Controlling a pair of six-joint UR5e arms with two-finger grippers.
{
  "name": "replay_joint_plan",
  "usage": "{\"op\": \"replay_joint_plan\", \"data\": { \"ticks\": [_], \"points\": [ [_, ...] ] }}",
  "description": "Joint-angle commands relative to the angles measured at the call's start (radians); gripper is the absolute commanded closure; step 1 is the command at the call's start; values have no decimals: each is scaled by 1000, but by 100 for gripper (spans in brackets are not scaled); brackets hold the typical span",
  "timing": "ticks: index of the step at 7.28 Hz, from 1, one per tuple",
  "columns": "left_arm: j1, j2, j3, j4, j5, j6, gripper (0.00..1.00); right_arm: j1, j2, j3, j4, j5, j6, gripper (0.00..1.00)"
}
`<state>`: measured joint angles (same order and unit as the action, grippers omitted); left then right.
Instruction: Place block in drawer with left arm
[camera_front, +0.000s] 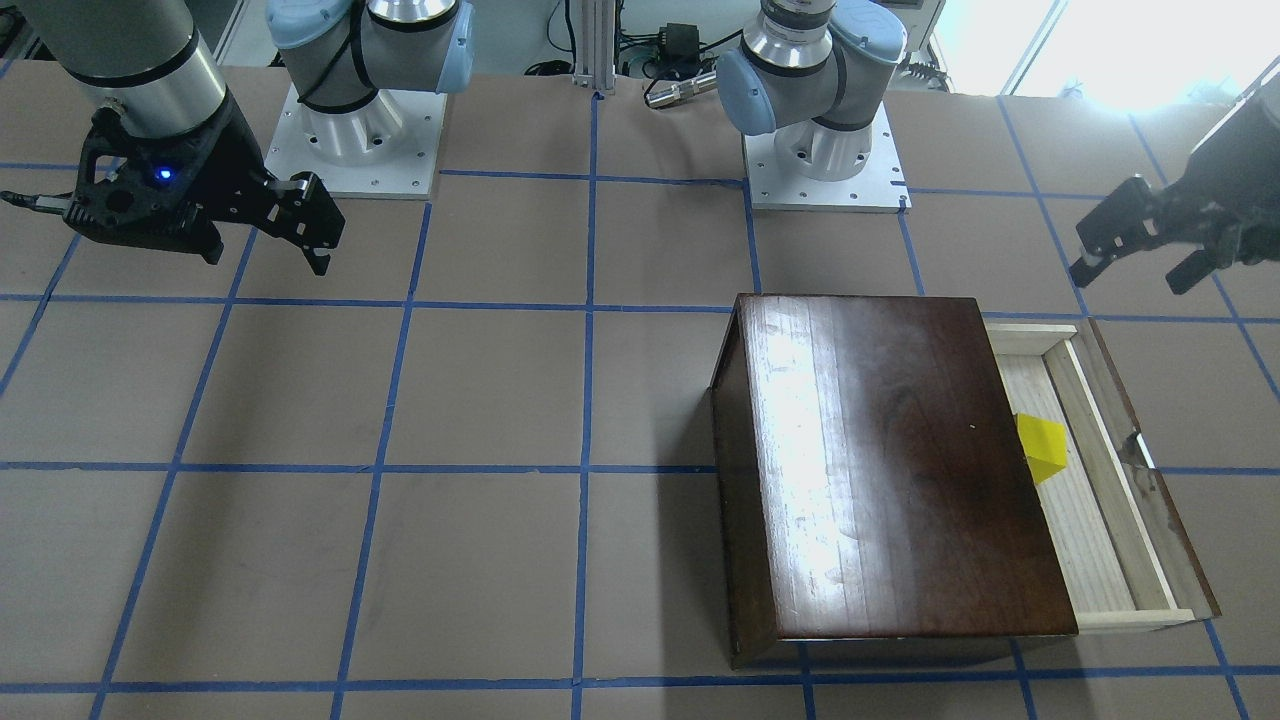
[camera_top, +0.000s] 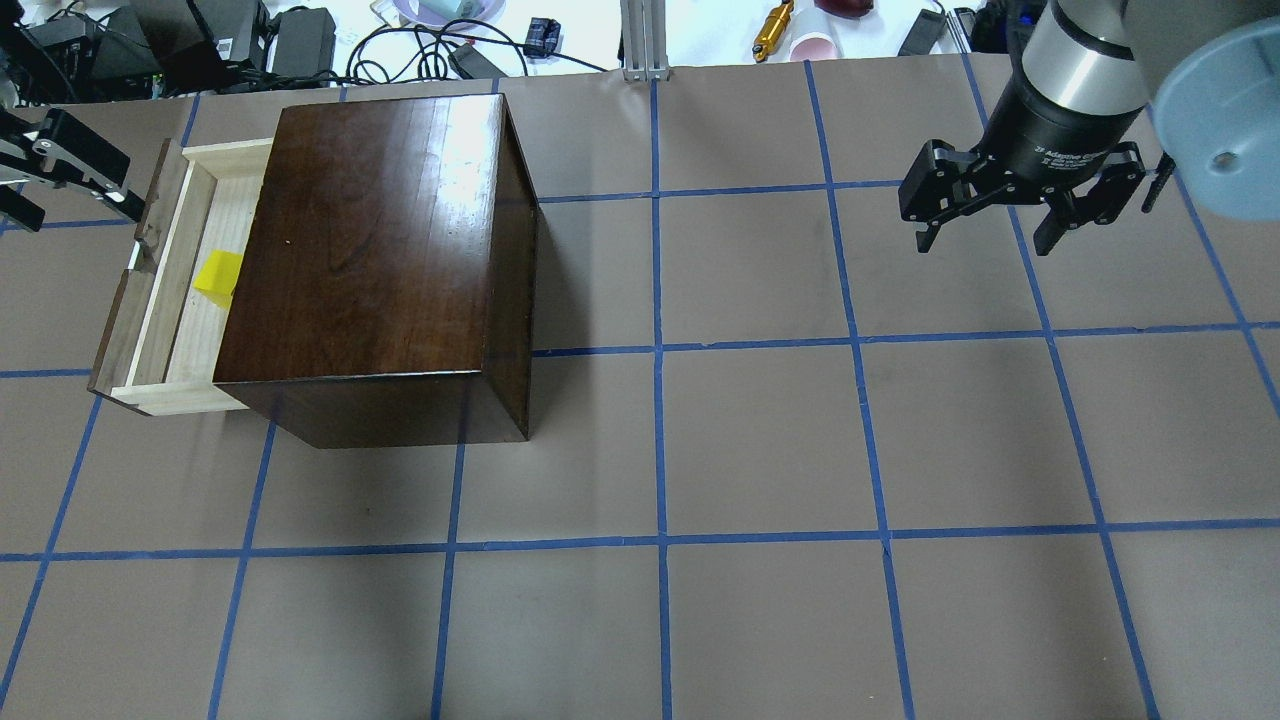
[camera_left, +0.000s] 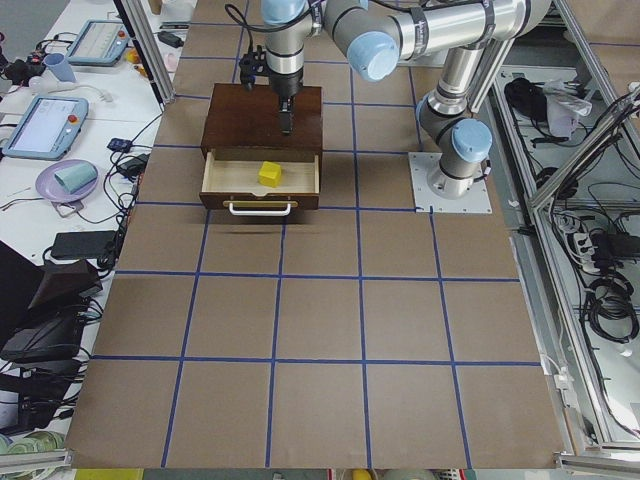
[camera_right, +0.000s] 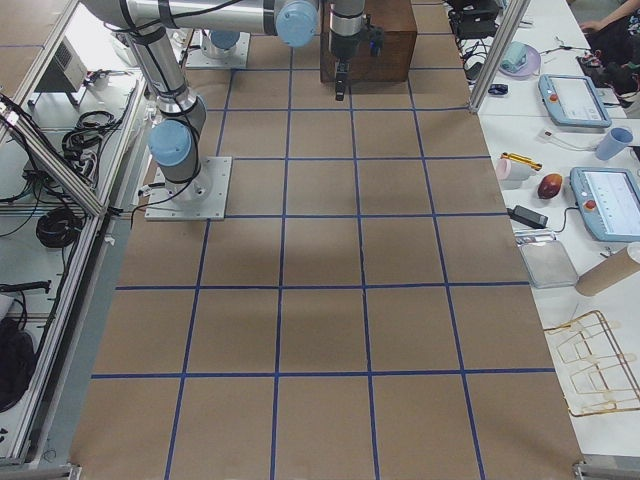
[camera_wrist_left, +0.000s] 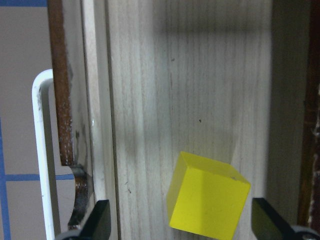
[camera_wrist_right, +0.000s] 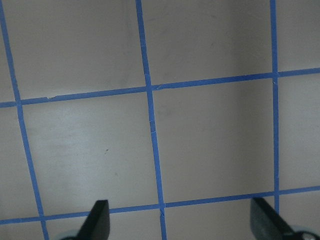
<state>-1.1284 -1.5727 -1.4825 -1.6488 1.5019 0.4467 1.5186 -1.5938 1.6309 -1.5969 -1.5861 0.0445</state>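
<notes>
in the overhead view the left gripper sits at the far left edge, partly cut off by the frame. its jaws are spread wide and hold nothing. the left wrist view looks straight down into the drawer, with both fingertips well apart at the bottom corners. this suggests the gripper hangs above the open tray, raised clear of it, as fits a block already set down.

just to the right, the drawer stands pulled out of the dark box toward the left, its white handle on the outer side. the block lies on the pale wood floor of the drawer, close to the box's face and about midway along the tray. the task looks essentially done. in the wrist view the block appears turned at an angle to the drawer walls.

the box top overhangs the block's right edge in the overhead and front views, so it is unclear whether the block touches the box. the inner part of the drawer is hidden under the box.

far to the right, over bare bench, the right gripper hangs idle and well away, its jaws wide and empty. this likely keeps it clear of the left arm's work.
</notes>
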Motion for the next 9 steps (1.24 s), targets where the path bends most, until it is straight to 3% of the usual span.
{"op": "replay_joint_plan", "data": {
  "ticks": [1,3,4,9],
  "points": [
    [-8,63,-15,-36,1,0,0,0,0,1,0,0,0,0],
    [-34,56,-15,-34,8,-9,0,0,0,0,0,0,0,0],
    [-72,51,-13,-33,4,-133,0,0,0,0,0,0,0,0],
    [-373,16,-16,36,32,-434,0,0,0,0,0,0,0,0]
  ]
}}
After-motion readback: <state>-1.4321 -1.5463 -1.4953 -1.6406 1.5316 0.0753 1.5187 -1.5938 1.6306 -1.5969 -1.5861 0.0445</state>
